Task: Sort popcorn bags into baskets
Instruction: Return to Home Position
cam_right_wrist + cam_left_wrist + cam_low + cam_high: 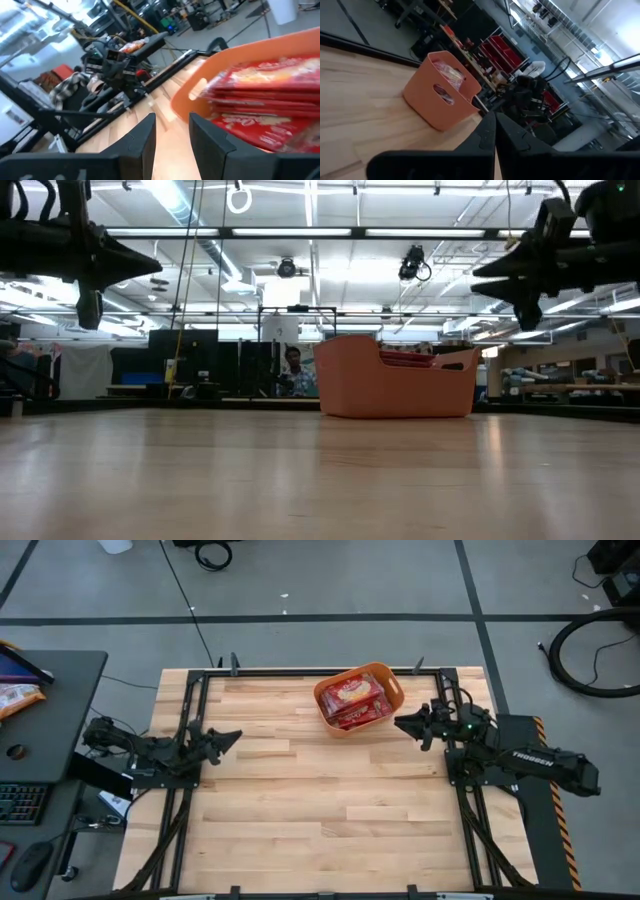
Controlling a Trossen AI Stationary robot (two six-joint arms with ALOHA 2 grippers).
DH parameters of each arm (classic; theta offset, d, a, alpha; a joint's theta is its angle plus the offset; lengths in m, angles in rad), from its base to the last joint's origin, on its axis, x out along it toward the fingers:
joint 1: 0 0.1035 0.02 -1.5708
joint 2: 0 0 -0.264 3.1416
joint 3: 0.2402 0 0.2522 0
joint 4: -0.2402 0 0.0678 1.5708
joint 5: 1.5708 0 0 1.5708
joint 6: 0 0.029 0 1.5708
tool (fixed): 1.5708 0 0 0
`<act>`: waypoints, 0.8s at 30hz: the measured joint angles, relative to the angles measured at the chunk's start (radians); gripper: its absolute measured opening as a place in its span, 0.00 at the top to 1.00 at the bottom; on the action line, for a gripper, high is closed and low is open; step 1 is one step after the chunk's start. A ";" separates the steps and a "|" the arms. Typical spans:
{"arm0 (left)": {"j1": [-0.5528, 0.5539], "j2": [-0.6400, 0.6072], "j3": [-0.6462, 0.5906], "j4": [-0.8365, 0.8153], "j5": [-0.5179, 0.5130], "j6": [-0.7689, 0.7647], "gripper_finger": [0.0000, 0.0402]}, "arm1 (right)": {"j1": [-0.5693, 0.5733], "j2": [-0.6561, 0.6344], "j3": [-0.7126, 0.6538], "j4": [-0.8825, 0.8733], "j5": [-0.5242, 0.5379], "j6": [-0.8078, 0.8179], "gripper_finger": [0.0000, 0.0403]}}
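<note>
A rounded-rectangular orange plastic basket (390, 678) with sloping walls is located on the light wooden bench (300, 810), near the far edge and right of centre. A cut-out handle (442, 93) is provided in the rim at each short end. The basket stands upright and level, as confirmed in the low view.

The flat rectangular red foil popcorn bags (352, 698) are all contained in the orange plastic basket. They are stacked one on another, lying roughly flat, with their edges layered. A yellow-orange picture panel is carried on the uppermost bag. The top of the stack is seen just at rim level in the low view. The exact count of bags cannot be told.

The left gripper (236, 735) is held above the bench at its left side, well apart from the basket and pointed toward the centre. Its fingers (482, 137) are pressed together, tip to tip.

The right gripper (398, 722) is held above the bench just beside the basket's right end, pointed inward. Its fingers (142, 140) are spread, with bare bench visible in the gap; nothing is held.
</note>
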 joint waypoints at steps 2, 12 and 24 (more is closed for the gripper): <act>0.000 0.000 0.000 0.000 0.003 0.002 0.98 | 0.000 -0.011 -0.034 0.029 0.023 0.020 0.70; 0.000 0.006 0.000 -0.040 -0.067 0.008 0.96 | 0.000 -0.003 -0.109 0.034 0.127 0.053 0.70; 0.000 0.068 -0.001 -0.048 -0.065 0.467 0.95 | 0.000 0.019 -0.108 0.029 0.241 -0.357 0.70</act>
